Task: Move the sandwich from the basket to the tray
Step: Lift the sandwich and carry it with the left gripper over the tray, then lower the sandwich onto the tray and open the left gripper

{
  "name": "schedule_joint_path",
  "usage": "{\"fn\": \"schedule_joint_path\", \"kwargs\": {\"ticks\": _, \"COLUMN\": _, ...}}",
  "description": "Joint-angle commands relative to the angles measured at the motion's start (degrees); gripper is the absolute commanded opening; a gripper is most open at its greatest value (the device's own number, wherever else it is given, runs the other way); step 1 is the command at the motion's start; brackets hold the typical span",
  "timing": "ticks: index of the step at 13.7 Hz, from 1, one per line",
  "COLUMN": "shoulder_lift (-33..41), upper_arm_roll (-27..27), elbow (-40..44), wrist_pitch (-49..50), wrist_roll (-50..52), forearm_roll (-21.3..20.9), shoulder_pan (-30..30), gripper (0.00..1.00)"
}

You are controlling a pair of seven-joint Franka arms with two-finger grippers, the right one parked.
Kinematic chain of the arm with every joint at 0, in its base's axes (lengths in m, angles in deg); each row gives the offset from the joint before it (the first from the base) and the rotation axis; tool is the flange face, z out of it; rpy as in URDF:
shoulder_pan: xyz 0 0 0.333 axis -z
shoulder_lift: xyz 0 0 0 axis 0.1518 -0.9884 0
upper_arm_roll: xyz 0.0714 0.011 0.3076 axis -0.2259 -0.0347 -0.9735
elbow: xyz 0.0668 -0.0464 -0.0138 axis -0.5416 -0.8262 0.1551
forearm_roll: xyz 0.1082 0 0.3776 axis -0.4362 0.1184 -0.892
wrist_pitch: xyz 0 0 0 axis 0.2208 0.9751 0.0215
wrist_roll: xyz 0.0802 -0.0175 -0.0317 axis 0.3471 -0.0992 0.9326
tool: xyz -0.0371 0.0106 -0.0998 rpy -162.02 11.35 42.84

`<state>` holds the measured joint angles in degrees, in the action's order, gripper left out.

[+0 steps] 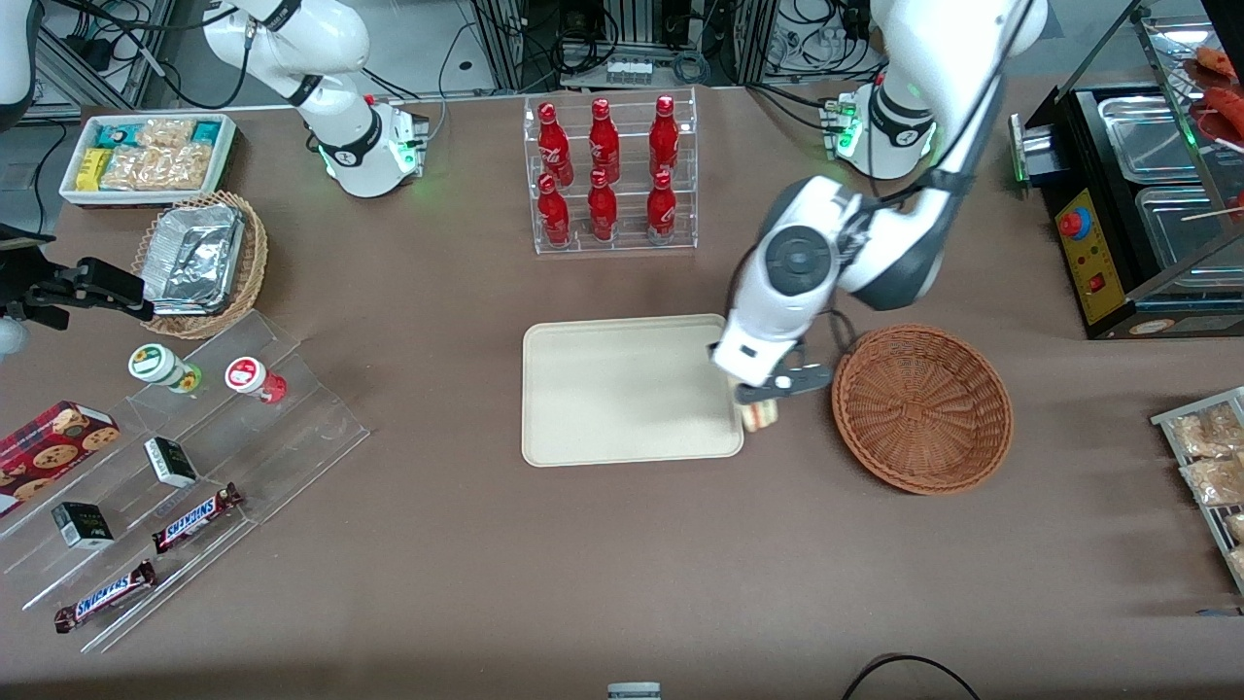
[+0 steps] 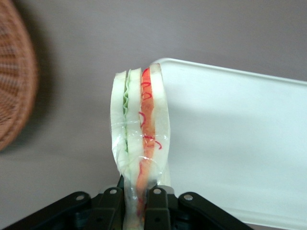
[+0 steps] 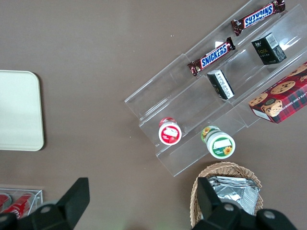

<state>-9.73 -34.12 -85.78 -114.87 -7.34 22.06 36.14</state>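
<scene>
Between the basket (image 1: 921,408) and the tray (image 1: 627,389), just at the tray's edge, the gripper (image 1: 773,389) is clamped on the wrapped sandwich (image 2: 140,139), holding it by one end, apparently to carry it clear above the surface (image 1: 583,583) toward the tray.

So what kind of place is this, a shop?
Probably a pretend snack shop in a robot lab: a rack of red bottles, chocolate bars on clear shelves, and the gripper carrying a sandwich.
</scene>
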Motion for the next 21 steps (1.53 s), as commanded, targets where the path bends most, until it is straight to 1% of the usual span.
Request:
{"fn": "schedule_joint_path", "kwargs": {"ticks": 1, "shoulder_lift": -7.35, "upper_arm_roll": -0.88, "elbow": 9.84, "wrist_pitch": 1.49, "wrist_roll": -0.25, "forearm_roll": 0.13, "shoulder_pan": 4.74, "gripper": 0.0}}
{"fn": "schedule_joint_path", "kwargs": {"ticks": 5, "shoulder_lift": -12.81, "upper_arm_roll": -0.88, "elbow": 15.3, "wrist_pitch": 2.02, "wrist_roll": -1.04, "forearm_roll": -0.05, "shoulder_pan": 8.44, "gripper": 0.0}}
{"fn": "schedule_joint_path", "kwargs": {"ticks": 9, "shoulder_lift": -16.16, "upper_arm_roll": -0.88, "elbow": 16.9, "wrist_pitch": 1.94, "wrist_roll": -4.46, "forearm_roll": -0.14, "shoulder_pan": 10.99, "gripper": 0.0}}
{"fn": "schedule_joint_path", "kwargs": {"ticks": 15, "shoulder_lift": -19.15, "upper_arm_roll": -0.88, "elbow": 19.18, "wrist_pitch": 1.67, "wrist_roll": -5.35, "forearm_roll": 0.12, "shoulder_pan": 11.52, "gripper": 0.0}}
{"fn": "schedule_joint_path", "kwargs": {"ticks": 21, "shoulder_lift": -20.74, "upper_arm_roll": -0.88, "elbow": 20.68, "wrist_pitch": 1.41, "wrist_roll": -2.89, "forearm_roll": 0.3, "shoulder_pan": 12.05, "gripper": 0.0}}
